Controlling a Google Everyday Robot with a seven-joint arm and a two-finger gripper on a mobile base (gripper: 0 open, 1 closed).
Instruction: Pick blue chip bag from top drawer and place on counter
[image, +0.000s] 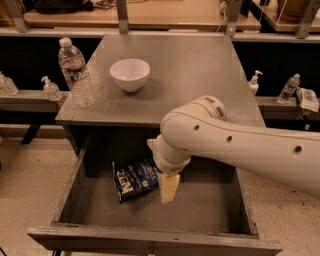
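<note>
the claw hangs inside the open top drawer, at the right end of the blue chip bag, which lies flat on the drawer floor, long axis slanting toward the claw; the claw is wide open.

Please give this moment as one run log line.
hand: in open grey wooden top drawer, at edge of dark blue foil chip bag | bag: lying on drawer floor

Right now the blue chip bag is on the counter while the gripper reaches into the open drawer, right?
No. The camera view shows the blue chip bag lying in the open top drawer, not on the counter; the gripper does reach into the drawer, beside the bag.
</note>
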